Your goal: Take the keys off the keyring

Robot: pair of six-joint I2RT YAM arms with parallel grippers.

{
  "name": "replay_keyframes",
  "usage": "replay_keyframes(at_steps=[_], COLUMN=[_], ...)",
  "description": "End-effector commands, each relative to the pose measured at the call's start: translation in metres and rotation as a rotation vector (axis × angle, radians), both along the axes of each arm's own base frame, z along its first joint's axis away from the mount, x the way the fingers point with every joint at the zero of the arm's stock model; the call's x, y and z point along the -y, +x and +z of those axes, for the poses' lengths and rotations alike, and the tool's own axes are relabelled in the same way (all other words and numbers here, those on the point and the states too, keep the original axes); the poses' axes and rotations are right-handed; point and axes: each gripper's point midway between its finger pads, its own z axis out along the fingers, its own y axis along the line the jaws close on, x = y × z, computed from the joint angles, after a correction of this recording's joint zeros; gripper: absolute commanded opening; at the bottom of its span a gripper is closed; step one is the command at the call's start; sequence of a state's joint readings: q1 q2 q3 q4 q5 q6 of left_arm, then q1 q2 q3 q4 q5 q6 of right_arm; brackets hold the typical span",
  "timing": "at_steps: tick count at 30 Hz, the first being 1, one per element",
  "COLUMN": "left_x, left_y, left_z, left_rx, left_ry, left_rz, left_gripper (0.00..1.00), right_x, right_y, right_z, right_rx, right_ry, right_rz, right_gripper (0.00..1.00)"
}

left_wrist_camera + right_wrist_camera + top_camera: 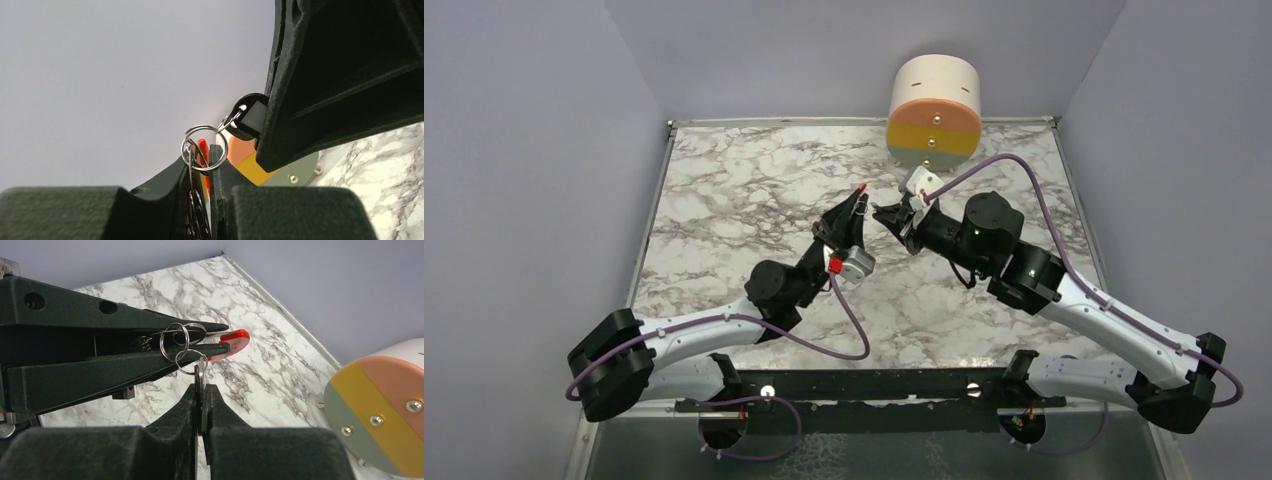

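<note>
The keyring (175, 342) is off the table (744, 190), held between the two pincers just above centre in the top view. It is a pair of overlapping thin silver rings with a red curved clip (236, 336) and a short chain (196, 212) of dark-looking links. The left gripper (858, 200) is clamped on it, with the clip tip poking out past its fingertips. A small ring (191, 362) hangs from the big rings and carries the key (248, 117), which has a round black head. The right gripper (202, 387) is closed on that key, edge-on between its fingers. A drum (934, 108) stands at the upper centre of the top view, with a peach, yellow and grey face; its inside does not show.
</note>
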State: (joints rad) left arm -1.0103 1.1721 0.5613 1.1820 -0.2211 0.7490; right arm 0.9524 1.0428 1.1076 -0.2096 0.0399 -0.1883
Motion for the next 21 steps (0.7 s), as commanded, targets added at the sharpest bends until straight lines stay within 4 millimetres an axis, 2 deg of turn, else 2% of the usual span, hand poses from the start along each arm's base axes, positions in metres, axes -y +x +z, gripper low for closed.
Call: replay_keyframes(at_steps=[1, 8, 15, 21], left_x=[-0.011, 0.0, 0.008, 0.013], left_y=[-0.003, -0.009, -0.022, -0.021], left_z=[0.014, 0.013, 0.02, 0.022], left_rx=[0.067, 0.049, -0.042, -0.137], left_ry=[0.052, 0.269, 0.326, 0.351], left_rz=[0.049, -0.011, -0.123, -0.15], left_gripper=[0.0, 0.0, 0.0, 0.0], right_x=[0.006, 0.006, -0.001, -0.002], right_y=[0.005, 0.008, 0.008, 0.006], right_z=[0.006, -0.001, -0.003, 0.006], right_rx=[0.013, 0.01, 0.04, 0.065], right_ry=[0.002, -0.013, -0.024, -0.008], right_rz=[-0.036, -0.049, -0.015, 0.002], right_gripper=[0.02, 0.02, 0.02, 0.02])
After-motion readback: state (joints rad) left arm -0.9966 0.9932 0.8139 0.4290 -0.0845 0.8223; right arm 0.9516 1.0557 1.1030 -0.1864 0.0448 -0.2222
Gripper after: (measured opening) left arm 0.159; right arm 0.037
